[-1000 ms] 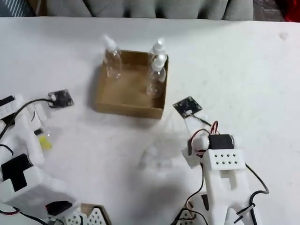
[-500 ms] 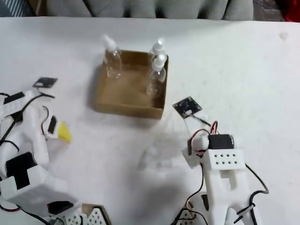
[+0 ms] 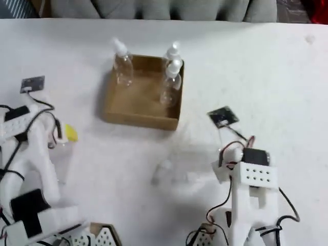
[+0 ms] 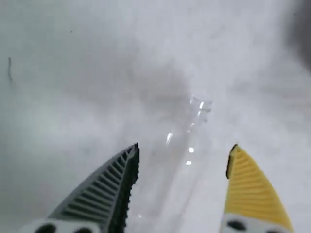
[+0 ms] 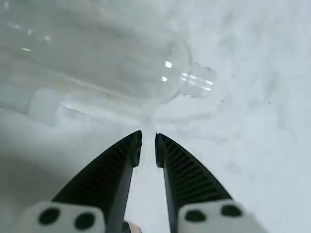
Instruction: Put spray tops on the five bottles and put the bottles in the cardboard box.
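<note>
Toward 12 o'clock on the surface (image 3: 266,66), I see the cardboard box (image 3: 141,117) with three spray-topped bottles (image 3: 170,84) upright at its 11 and 2 o'clock sides. My left tool (image 4: 184,145) gapes wide astride a topless clear bottle (image 4: 192,121). My right tool (image 5: 148,135), pinched to a sliver and holding nothing, sits near a second bottle (image 5: 107,58).

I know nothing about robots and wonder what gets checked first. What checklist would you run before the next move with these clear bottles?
1. Left gripper open astride the clear plastic bottle: ok.
2. That bottle wears a spray top: not ok, neck bare.
3. Right gripper free: ok, shut on nothing.
4. Second clear bottle, lying before it, wears a top: not ok.
5. Brown cardboard box has room: ok, near half bare.
6. White block beside that bottle is a spray top: cannot tell.
</note>
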{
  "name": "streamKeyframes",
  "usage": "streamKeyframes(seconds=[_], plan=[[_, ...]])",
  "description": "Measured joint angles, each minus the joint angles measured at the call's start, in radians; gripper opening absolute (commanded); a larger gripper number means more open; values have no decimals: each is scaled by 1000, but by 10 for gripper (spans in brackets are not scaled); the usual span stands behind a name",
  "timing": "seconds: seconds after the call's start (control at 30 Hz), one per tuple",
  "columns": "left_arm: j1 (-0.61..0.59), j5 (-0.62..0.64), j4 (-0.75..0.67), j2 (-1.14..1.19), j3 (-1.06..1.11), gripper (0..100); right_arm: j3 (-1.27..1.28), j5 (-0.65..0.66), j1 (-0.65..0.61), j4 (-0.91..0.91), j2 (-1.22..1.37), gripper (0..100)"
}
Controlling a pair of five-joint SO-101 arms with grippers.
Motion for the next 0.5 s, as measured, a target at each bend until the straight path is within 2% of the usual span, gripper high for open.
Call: streamKeyframes(seconds=[0.17,0.33,0.5], plan=[[29,69,-77,-81,95,268,87,3,140,-55,-9,17],[35,75,-84,-124,97,269,222,6,176,-207,-14,17],[35,-48,-64,-175,97,270,235,6,180,-218,-35,17]])
